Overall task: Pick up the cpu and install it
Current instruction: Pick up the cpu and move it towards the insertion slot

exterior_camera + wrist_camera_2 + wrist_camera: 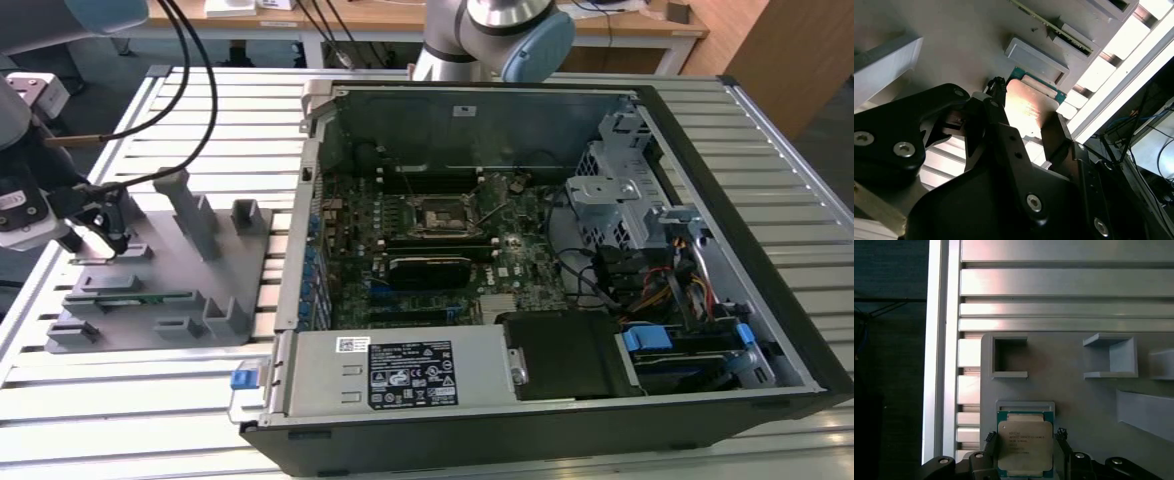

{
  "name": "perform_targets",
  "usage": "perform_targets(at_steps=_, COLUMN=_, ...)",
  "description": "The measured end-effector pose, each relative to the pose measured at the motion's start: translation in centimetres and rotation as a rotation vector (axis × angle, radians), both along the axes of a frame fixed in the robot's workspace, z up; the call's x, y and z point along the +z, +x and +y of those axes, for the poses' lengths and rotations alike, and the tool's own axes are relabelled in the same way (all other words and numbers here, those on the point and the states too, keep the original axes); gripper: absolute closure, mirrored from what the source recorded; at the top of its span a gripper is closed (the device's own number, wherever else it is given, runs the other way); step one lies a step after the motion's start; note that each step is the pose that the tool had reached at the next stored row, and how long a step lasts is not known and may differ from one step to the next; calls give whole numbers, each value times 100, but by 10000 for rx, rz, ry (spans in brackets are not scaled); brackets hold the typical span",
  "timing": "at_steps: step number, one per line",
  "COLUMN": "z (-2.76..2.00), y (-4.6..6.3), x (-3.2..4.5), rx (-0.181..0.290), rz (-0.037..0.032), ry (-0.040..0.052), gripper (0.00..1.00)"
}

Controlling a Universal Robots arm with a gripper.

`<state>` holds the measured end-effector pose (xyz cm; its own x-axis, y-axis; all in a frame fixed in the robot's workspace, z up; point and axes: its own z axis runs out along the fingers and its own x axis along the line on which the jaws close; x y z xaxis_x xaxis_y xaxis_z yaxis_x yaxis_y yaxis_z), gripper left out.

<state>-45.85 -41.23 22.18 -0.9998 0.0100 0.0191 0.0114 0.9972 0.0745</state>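
We log the gripper [1024, 436], fingers [990, 438] spread astride the cpu [1025, 450] on the grey fixture [1079, 390]; seemingly not quite touching.

part of the cpu [1026, 110] behind the fingers [1001, 130], out of sight

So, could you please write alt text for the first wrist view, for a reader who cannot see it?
A silver-lidded cpu with a green rim sits on a grey fixture plate, with the black gripper close at both its sides. The plate rests on a slatted metal table.
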Motion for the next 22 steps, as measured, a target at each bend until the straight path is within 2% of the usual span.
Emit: perform_targets(at_steps=22, z=0, y=-1, x=67, rx=0, rz=-10, ry=5, gripper=47)
